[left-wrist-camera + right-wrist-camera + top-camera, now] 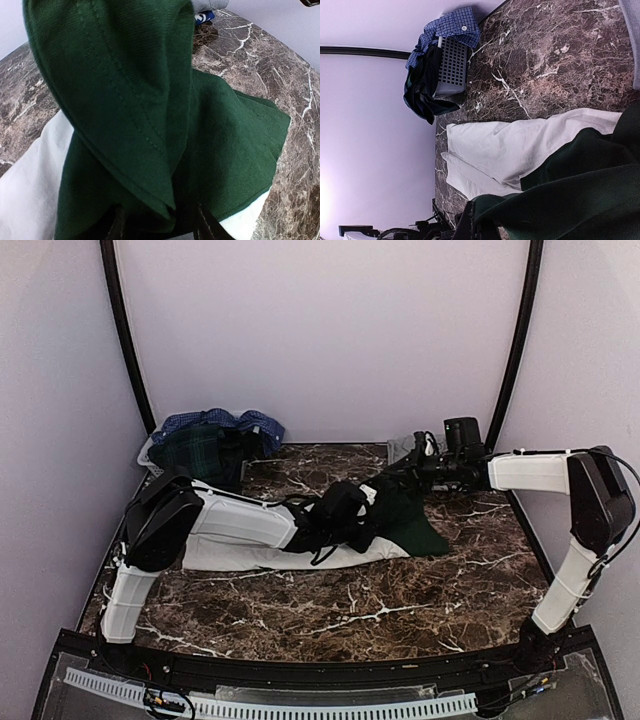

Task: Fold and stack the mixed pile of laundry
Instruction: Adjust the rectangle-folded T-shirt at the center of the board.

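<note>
One white tee (240, 552) lies across the middle of the bench (400, 610). A dark green garment over it, at the 3 o'clock end, is tented up to the right fingers (405, 477), which are clenched on its edge. The left fingers (345, 520) straddle a fold of that green garment; whether they pinch it I cannot tell. Other garments (215, 435) heap over the basket (148, 455) at 10 o'clock.
</note>
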